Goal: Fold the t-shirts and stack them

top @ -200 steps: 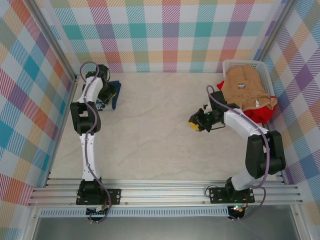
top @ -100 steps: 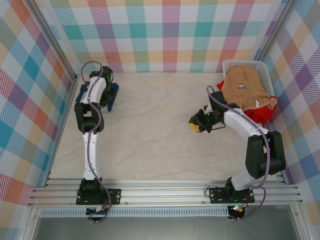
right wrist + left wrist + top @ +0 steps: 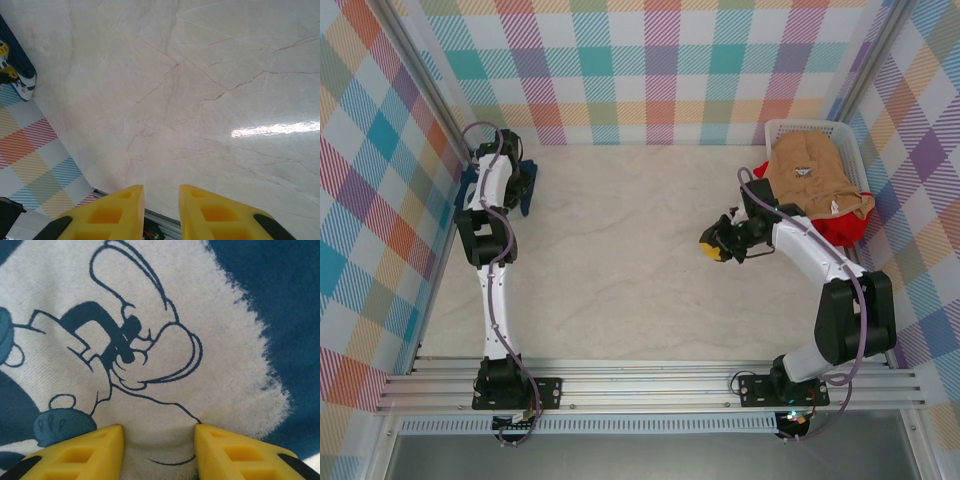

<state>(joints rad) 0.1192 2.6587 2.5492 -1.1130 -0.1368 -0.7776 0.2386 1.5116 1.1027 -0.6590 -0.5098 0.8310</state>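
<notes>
Well, the navy t-shirt (image 3: 260, 315) is soft, light cloth that will sag and drape rather than hold a shape. I judge it is best taken by a hem or a shoulder corner, since a pinch in the middle only gathers a bunch. It lies in the far left corner of the table (image 3: 620, 260), hard by the left wall and partly under my left arm. My left gripper (image 3: 157, 430) is down on its chest, and the cloth puckers up between the two yellow fingers (image 3: 75, 455), so I read it as closing to pinch a fold of the shirt. My right gripper (image 3: 161, 189) hangs over bare table right of the middle, its fingers a little apart with nothing between them. The tan t-shirt (image 3: 815, 180) is heaped in the white laundry basket (image 3: 800, 125) at the far right, with the red t-shirt (image 3: 835, 230) under it and spilling over the near rim; both look just as limp and should lift easily. The left wrist view gives what the top view cannot: the white printed graphic (image 3: 135, 350), a cartoon face, and the weave drawn taut toward my fingers. The top view gives the shirt's place and the other two garments, though my arm hides how the navy one is spread.
</notes>
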